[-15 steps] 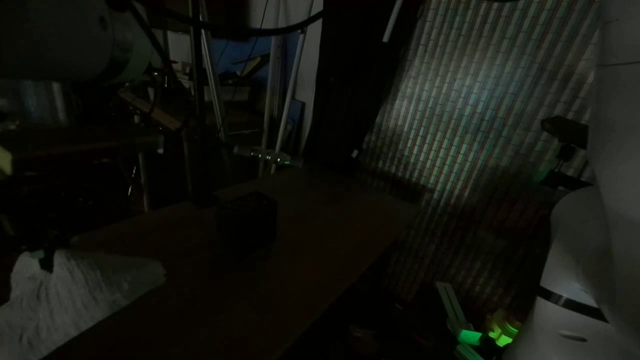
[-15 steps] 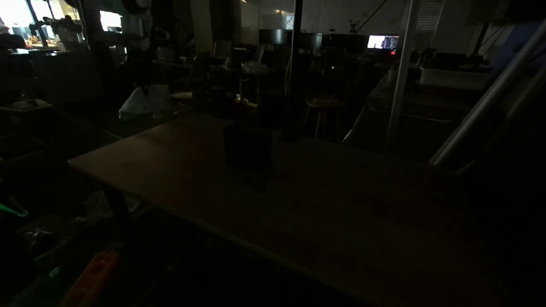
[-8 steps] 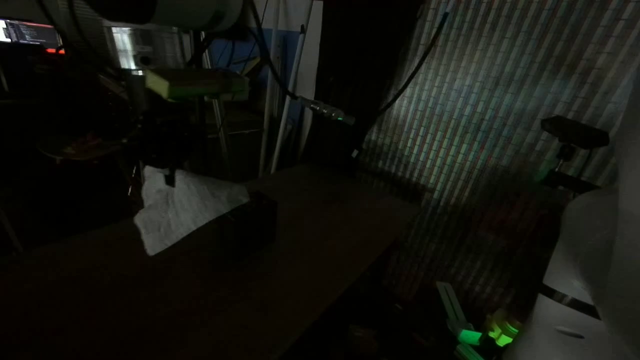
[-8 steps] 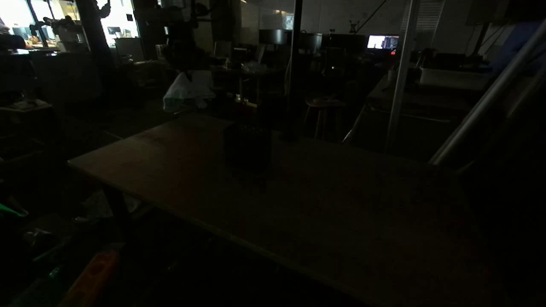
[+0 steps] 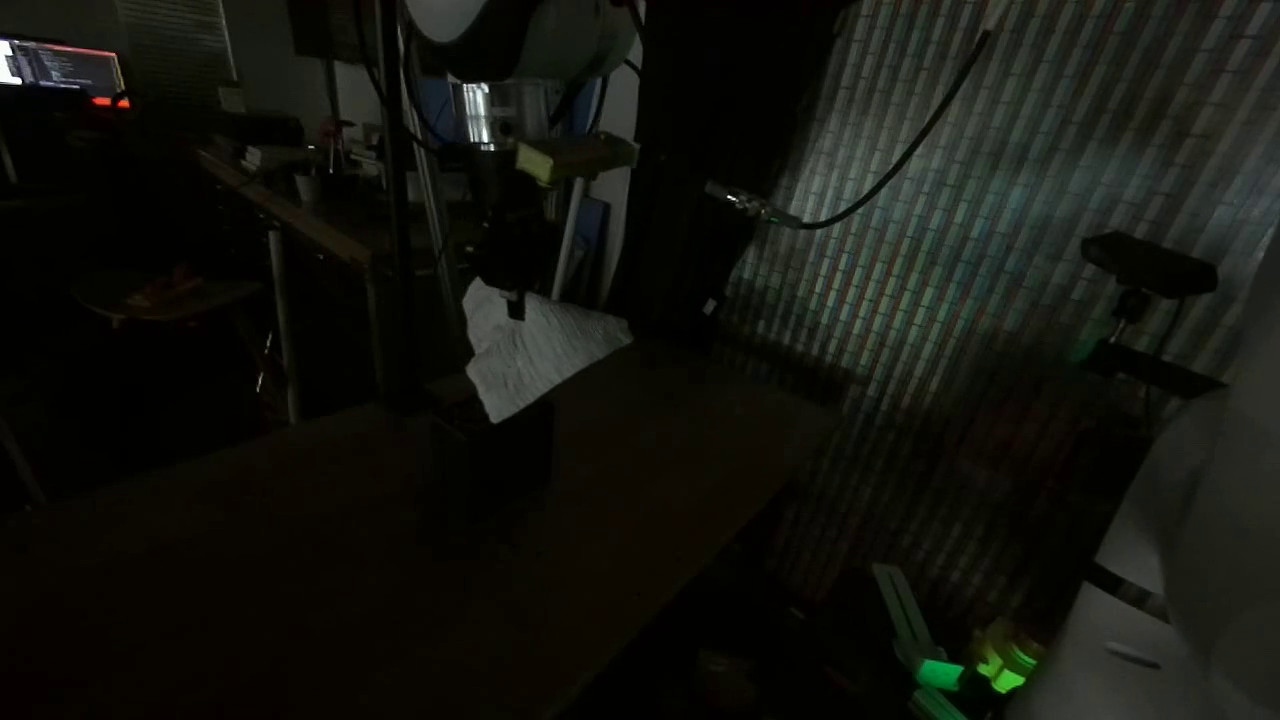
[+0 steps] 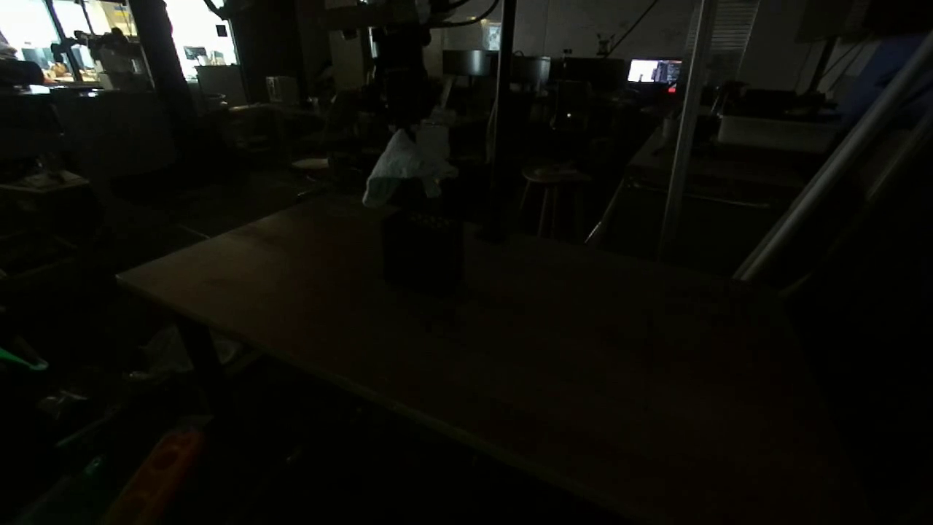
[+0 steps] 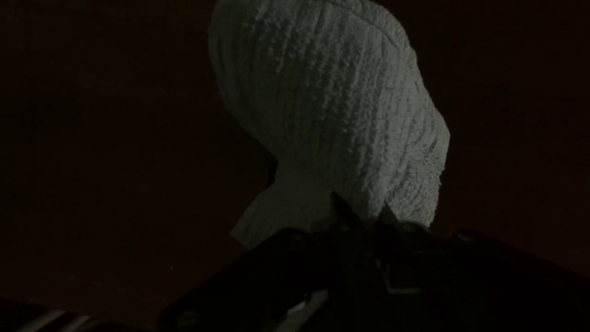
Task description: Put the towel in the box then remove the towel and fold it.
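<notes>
Counter [image 6: 226, 284]: dim brown top, a dark leg [image 6: 200, 357] below its edge.
Stool [image 6: 554, 176]: beyond the counter, pale-topped, mostly lost in shadow.
Pale tub [image 6: 776, 134]: at the back, right of a whitish pole [image 6: 685, 131].
Screen [image 5: 65, 70]: lit, red at its lower right corner.
Patterned sheet [image 5: 940, 250]: brick-like strips, darker toward the bottom.
Orange piece [image 6: 157, 470]: low in an exterior view, round dark spots along it.

The room above the box [image 6: 423, 255] is taken up by the hanging towel [image 5: 540, 355]; to both sides, passage is offered over the desk [image 6: 255, 284].
</notes>
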You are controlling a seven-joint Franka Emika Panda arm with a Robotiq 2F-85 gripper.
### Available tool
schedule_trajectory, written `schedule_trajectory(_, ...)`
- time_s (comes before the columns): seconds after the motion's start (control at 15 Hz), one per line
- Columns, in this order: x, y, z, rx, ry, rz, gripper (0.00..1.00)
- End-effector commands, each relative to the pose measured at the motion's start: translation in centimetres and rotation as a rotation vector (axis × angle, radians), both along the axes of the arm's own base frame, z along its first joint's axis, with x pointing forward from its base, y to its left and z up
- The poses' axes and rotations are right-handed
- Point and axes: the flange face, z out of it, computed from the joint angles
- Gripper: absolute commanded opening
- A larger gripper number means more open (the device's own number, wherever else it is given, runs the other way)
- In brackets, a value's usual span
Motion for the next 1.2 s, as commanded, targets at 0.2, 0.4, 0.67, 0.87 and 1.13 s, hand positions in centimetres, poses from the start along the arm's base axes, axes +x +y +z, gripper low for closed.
schedule_trajectory(0.2, 1.9, -0.9, -0.1, -0.010, -0.039, 0.060, 0.03)
schedule_trajectory(0.4, 3.0, -1.3, -0.7, -0.002, -0.056, 0.068, 0.03)
schedule_trajectory(0.67, 4.2, -2.2, -2.2, 0.007, -0.059, 0.051, 0.03)
schedule_trajectory(0.87, 5.1, -2.2, -4.0, 0.015, -0.054, 0.045, 0.03)
schedule_trajectory(1.13, 6.1, -2.0, -6.3, 0.038, -0.041, 0.035, 0.03)
